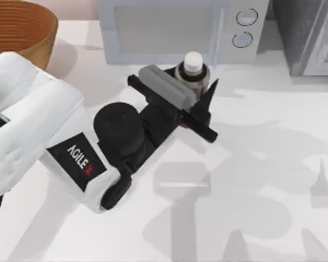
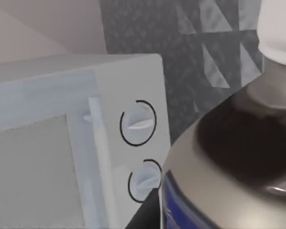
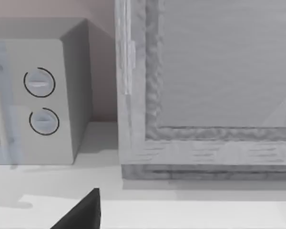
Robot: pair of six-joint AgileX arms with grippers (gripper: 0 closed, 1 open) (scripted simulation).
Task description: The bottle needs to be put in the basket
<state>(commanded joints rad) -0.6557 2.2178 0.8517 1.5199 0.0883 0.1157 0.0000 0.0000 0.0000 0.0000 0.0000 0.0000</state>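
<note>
White "AGILE" lettering plus a red mark after it, on a black panel on the left arm's white casing, top view. Bottle label in left wrist view has blue print at its edge, not readable. Microwave with two round dials, no numbers or words legible on it in any view.

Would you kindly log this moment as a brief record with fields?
bottle: bottle upright on the table, in front of the microwave
basket: basket at the top view's far left corner, nothing visible inside
left gripper: left gripper at the bottle, jaws on either side
right arm: a dark part at the right wrist view's edge
task status: bottle not yet in basket
</note>
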